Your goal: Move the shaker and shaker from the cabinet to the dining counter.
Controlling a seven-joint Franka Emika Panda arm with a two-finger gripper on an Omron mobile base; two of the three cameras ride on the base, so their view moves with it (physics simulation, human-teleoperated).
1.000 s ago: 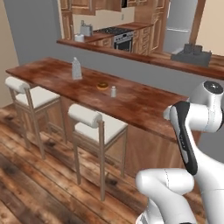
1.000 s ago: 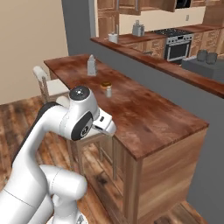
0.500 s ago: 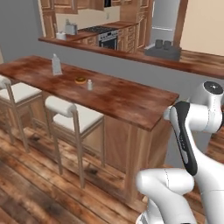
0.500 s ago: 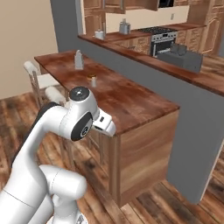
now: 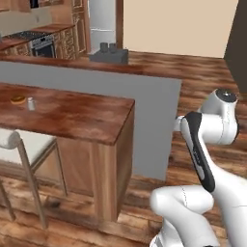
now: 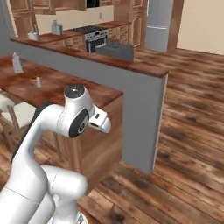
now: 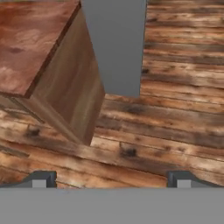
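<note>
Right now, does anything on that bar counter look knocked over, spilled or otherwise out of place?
Nothing stands out. One shaker stands upright on the dining counter beside the donut, and the grater is upright too. No spill shows.

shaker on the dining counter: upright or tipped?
Upright. The shaker stands on its base on the dining counter, cap on top, beside the donut; it also shows standing in the right base view.

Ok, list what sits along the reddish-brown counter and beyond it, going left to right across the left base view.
Round brown donut → small light-grey cylindrical shaker → dark grey block with two cup-like cylinders on top → white robot arm.
</note>
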